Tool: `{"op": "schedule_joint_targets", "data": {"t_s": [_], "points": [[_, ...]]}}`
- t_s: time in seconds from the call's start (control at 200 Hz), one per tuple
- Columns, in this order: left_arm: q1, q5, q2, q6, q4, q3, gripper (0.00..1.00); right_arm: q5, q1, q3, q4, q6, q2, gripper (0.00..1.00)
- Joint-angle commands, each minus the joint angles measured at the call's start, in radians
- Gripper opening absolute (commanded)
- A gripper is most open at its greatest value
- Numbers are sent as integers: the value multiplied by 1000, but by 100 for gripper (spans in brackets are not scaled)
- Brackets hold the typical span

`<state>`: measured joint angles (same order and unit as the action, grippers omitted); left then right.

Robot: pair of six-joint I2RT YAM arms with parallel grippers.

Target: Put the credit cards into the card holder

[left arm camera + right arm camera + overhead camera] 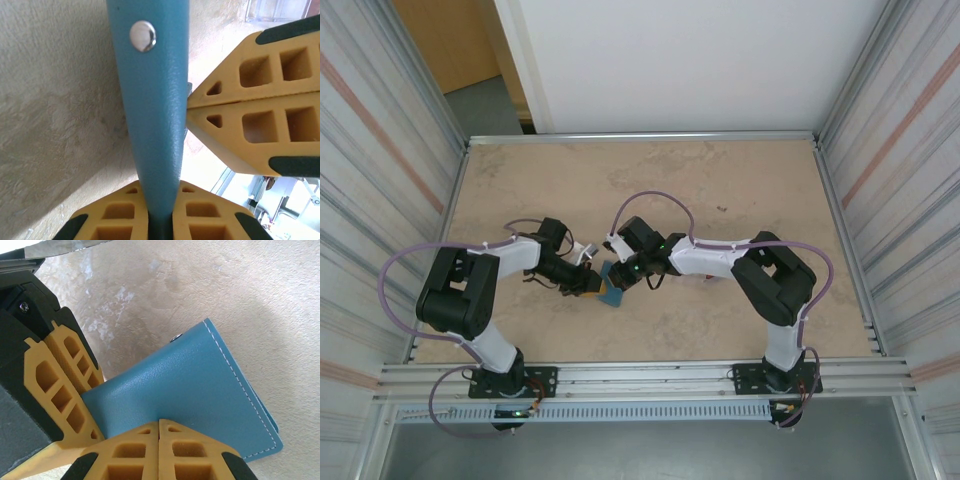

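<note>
Left claw [159, 195]: pinching the small teal-blue stitched folding wallet [190, 385] by one edge, a yellow finger on each face.
Wallet: standing on edge over the mottled beige table [720, 180], between the two arms, left of the middle and nearer the near edge; round metal snap stud [143, 36] on its face.
Right claw [159, 422]: pressed together, tips touching the wallet's side.

Beige table [720, 190] (mottled) bearing clear case [585, 248].
</note>
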<state>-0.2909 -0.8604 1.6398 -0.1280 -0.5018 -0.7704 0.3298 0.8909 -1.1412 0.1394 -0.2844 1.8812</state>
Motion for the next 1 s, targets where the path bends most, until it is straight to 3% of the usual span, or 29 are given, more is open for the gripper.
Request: {"op": "schedule_joint_targets", "data": {"t_s": [0.0,0.551,0.621,0.777,0.997], "points": [[1,-6,2,21,-27,-17,0,-19,11,33,86,1,-11,5],[0,14,11,15,-27,-19,0,-12,-2,43,79,-18,-48,6],[1,21,7,13,-26,-17,12,-12,-10,40,76,-25,-78,8],[0,33,9,8,-27,-19,29,-11,-26,45,73,-36,-152,9],[1,50,2,5,-35,-22,42,-38,-34,64,107,-39,-179,8]]}}
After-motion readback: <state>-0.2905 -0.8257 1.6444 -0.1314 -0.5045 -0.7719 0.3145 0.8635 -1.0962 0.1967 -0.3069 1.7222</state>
